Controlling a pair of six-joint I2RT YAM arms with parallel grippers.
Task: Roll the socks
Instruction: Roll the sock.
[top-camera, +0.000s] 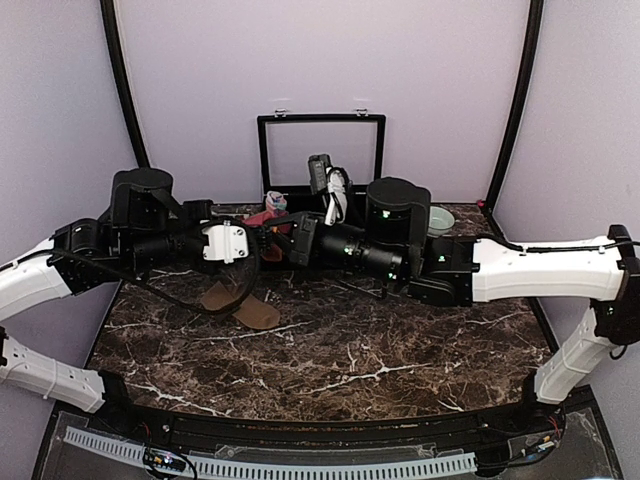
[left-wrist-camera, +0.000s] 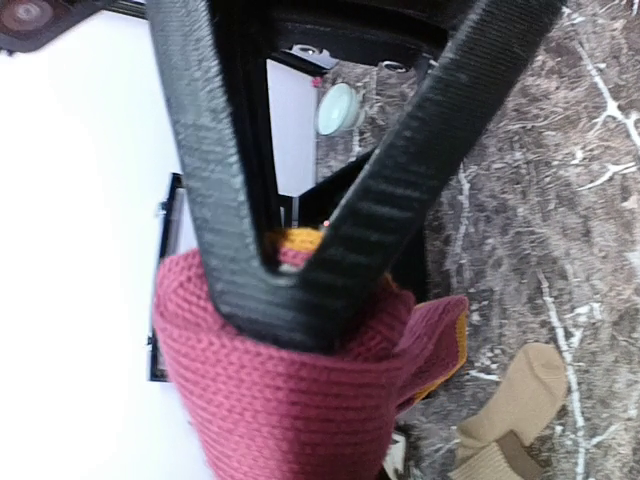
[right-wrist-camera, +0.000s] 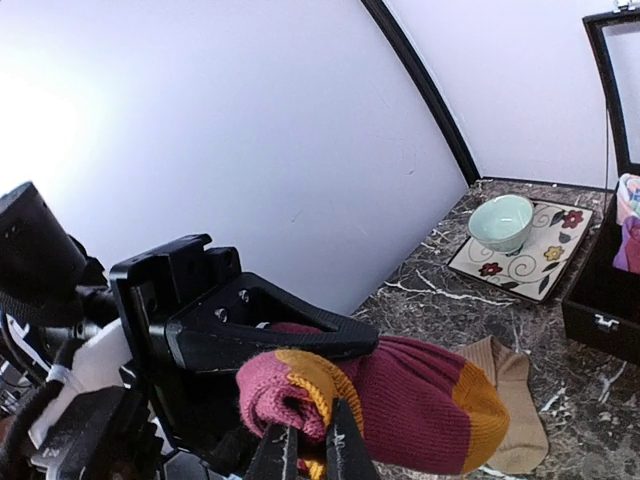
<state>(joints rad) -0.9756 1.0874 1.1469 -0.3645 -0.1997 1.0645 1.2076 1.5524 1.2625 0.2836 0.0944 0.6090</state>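
The red-maroon socks (right-wrist-camera: 430, 400), with an orange toe and an orange-edged cuff, hang as a bundle above the table between both arms. My left gripper (left-wrist-camera: 300, 305) is shut, its fingertips buried in the knit. My right gripper (right-wrist-camera: 302, 452) is shut on the folded cuff edge from the right. In the top view both grippers meet mid-table, left gripper (top-camera: 258, 242) and right gripper (top-camera: 292, 240), and a bit of red sock (top-camera: 264, 217) shows behind them. The tan-brown socks (top-camera: 240, 306) lie flat on the marble under the left arm, tan-brown socks (right-wrist-camera: 512, 398) just beyond the held bundle.
An open black box (top-camera: 320, 150) stands at the back wall with pink and light-blue fabric (right-wrist-camera: 628, 225) inside. A pale green bowl (right-wrist-camera: 500, 222) sits on a flowered plate (right-wrist-camera: 545, 262) at the back right. The marble table (top-camera: 350, 350) runs to the near edge.
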